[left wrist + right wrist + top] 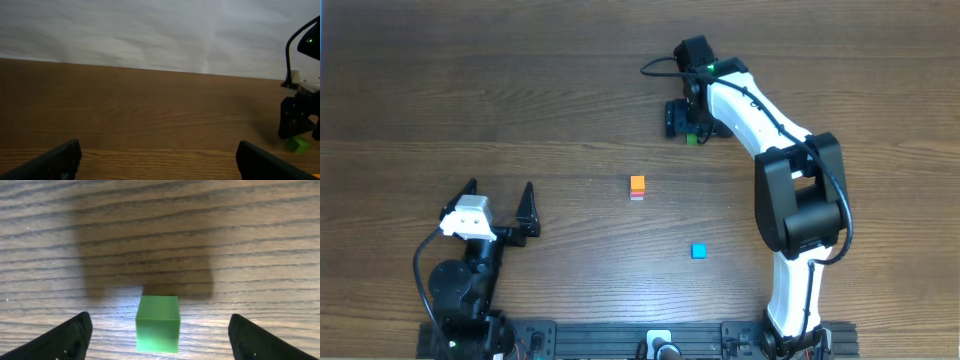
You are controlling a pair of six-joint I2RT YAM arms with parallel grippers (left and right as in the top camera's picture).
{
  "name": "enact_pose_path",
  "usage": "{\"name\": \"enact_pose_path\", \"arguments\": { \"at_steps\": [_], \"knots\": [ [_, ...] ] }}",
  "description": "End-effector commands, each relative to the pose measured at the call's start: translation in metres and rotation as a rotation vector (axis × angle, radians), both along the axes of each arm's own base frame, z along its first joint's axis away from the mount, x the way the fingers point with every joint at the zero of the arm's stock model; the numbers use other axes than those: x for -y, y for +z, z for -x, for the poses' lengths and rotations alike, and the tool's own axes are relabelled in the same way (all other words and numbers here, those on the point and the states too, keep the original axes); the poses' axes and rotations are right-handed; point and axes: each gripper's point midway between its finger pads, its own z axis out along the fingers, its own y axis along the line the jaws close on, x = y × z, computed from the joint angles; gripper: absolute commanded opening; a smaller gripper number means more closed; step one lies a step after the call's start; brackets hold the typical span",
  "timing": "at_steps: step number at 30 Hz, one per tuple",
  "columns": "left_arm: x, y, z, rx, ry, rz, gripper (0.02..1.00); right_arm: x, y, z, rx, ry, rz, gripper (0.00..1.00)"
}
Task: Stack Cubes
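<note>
The right gripper hangs low over a green cube, far up the wooden table. Its two fingers are spread wide, one on each side of the cube. There is clear table between each finger and the cube, and the gripper holds nothing. The cube rests flat on the wood at the edge of the gripper's shadow.

Seen from above, an orange cube lies near the middle of the table, at about 7 o'clock from the green cube and well apart from it. It seems to sit on two other cubes, of which only a reddish and a pale edge show. A blue cube lies alone at about 5 o'clock from the orange one.

The left gripper is at about 9 o'clock from the orange cube, well apart from it. Its fingers are also spread wide and hold nothing.

The table is dark brown with a long wood grain. Beyond its far edge stands a pale, plain wall.
</note>
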Motion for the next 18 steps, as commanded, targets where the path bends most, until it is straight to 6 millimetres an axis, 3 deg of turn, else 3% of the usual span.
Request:
{"name": "enact_pose_path", "arguments": {
  "at_steps": [1, 12, 18],
  "knots": [
    [0.003, -0.001, 0.000, 0.000, -0.016, -0.006, 0.998, -0.007, -0.007, -0.003, 0.002, 0.027, 0.019, 0.840],
    [0.003, -0.001, 0.000, 0.000, -0.016, -0.006, 1.000, -0.004, -0.022, -0.001, -0.025, 0.027, 0.043, 0.768],
    [0.003, -0.001, 0.000, 0.000, -0.016, -0.006, 1.000, -0.004, -0.022, -0.002, -0.020, 0.026, 0.041, 0.566]
  ]
}}
